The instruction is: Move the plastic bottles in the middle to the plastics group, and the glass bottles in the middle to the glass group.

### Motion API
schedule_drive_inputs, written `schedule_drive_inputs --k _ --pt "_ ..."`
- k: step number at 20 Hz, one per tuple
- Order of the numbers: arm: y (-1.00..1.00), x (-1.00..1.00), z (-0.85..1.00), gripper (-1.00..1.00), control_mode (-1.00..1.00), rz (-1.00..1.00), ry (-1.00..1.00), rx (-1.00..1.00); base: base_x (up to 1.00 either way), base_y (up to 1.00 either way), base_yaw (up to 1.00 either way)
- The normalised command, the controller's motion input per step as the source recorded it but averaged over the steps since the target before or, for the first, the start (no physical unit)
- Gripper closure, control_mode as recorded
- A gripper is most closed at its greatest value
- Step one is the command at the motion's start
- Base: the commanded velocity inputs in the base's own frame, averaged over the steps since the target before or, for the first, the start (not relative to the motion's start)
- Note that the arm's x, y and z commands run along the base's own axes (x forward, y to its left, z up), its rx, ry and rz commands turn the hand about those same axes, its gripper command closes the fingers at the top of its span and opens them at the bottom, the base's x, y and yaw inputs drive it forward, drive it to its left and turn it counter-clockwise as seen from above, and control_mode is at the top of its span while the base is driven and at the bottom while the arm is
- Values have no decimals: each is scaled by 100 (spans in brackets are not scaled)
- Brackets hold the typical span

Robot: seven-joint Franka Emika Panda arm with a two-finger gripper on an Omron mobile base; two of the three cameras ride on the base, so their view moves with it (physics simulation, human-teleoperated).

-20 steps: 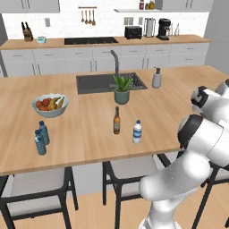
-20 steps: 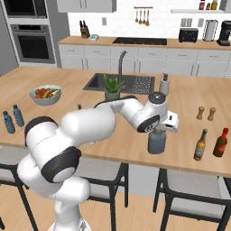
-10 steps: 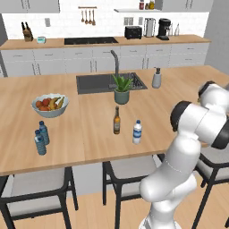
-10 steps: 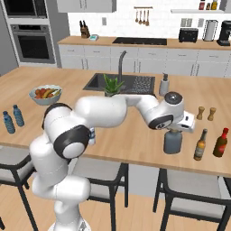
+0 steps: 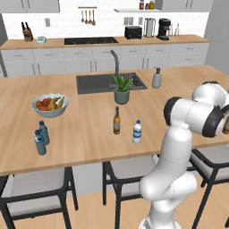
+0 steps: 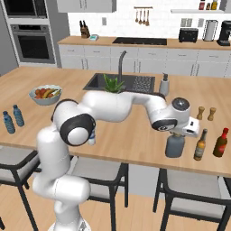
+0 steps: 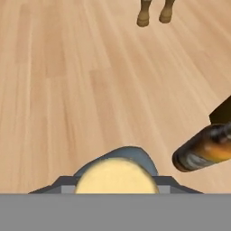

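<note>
Firmly around grey-blue bottle (image 6: 174,145): gripper (image 6: 177,135).

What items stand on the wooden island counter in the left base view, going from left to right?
Two blue-tinted plastic water bottles → bowl of fruit → slim amber-brown bottle, with the potted plant behind it → blue-capped white water bottle → grey soap dispenser.

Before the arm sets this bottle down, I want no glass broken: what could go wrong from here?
The tall grey-blue bottle with tan cap, held in the claw, hangs right beside the dark brown glass bottle with a gold neck; drifting sideways could topple it. It also sits near the wooden counter's front edge, so a tilted release may tip it off.
</note>
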Motion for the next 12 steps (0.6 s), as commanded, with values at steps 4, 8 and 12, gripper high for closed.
schedule_drive_inputs --k 4,8,12 --pt "6 19 -46 100 -100 4 -4 -7 0 0 0" --pt "3 33 -30 100 -100 4 -5 -4 0 0 0" --pt "2 6 -51 100 -100 5 0 -8 0 0 0"
